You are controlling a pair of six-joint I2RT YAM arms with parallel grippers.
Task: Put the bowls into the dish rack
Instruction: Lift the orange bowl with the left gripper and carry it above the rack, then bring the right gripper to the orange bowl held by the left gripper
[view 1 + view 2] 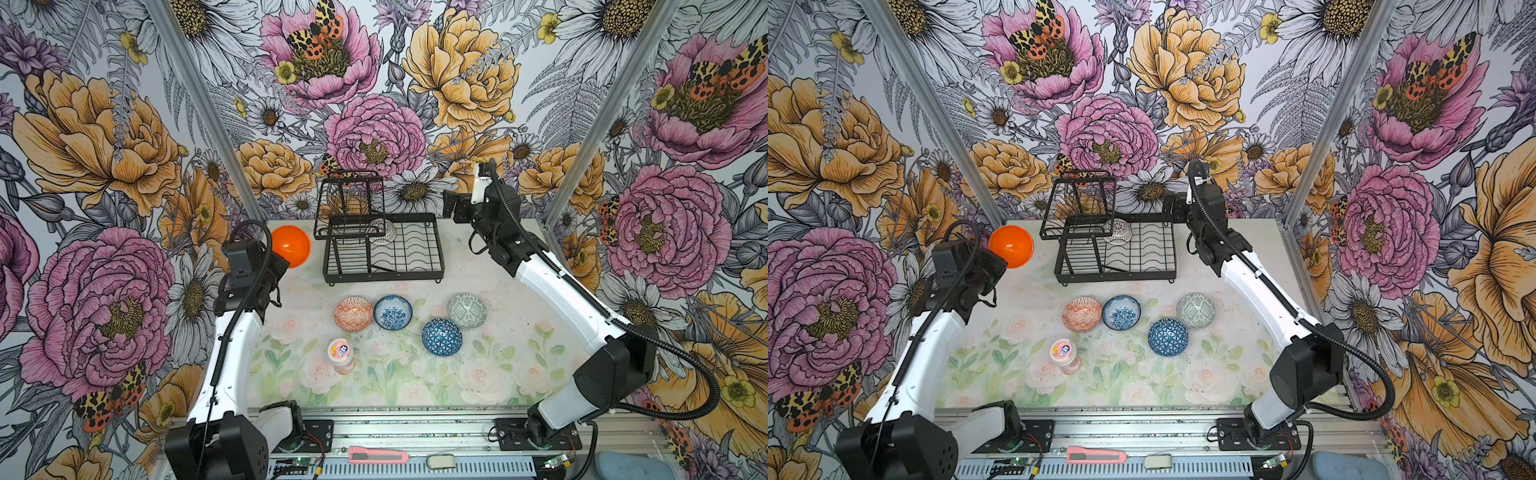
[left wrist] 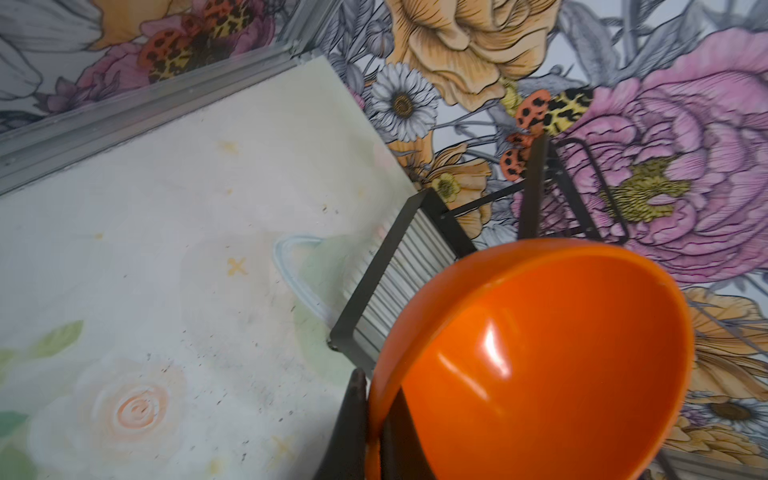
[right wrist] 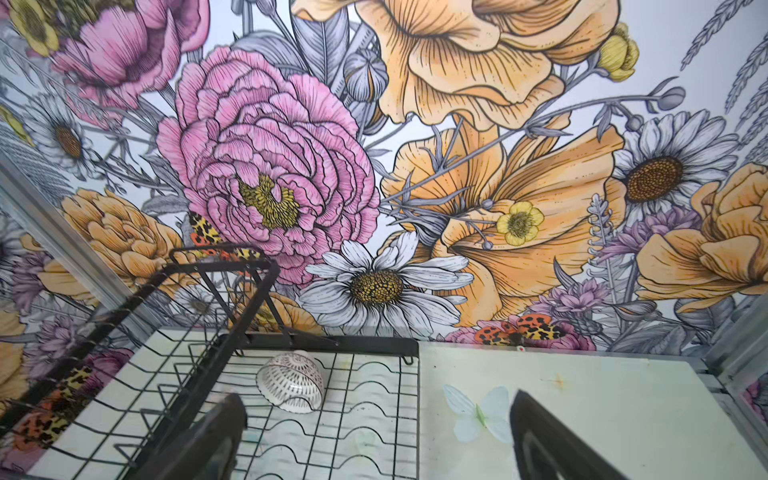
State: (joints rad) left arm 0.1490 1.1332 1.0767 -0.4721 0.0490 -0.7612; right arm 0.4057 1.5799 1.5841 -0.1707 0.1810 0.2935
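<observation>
The enclosure walls carry a large floral print. The surface is a pale mat printed with faint roses and leaves.

**Dish rack.** The dish rack stands at the far middle of the surface, with its taller basket section at the left end. A white lattice bowl lies tipped on its side on the grid base, just beside the basket section.

**Left pincer.** The left pincer is closed on the rim of the plain orange bowl. One finger sits against the outside of the wall and the other inside it. The bowl is held tilted, with its glossy interior visible in both top views. It is just left of the dish rack's left end and does not touch the rack.

**Right pincer.** The right pincer has its jaws spread wide and grips nothing. In the right wrist view, the right-hand rim of the dish rack runs between its fingers.

**Remaining bowls.** Four bowls rest on the surface in front of the dish rack, well apart from it:
- The orange geometric bowl and the white-blue floral bowl stand side by side, nearly touching.
- The grey-green bowl is further right.
- The dark blue triangle bowl is nearer the front, just beside the grey-green bowl.

**Other items.** A pink-lidded jar stands upright in front of the orange geometric bowl.
</observation>
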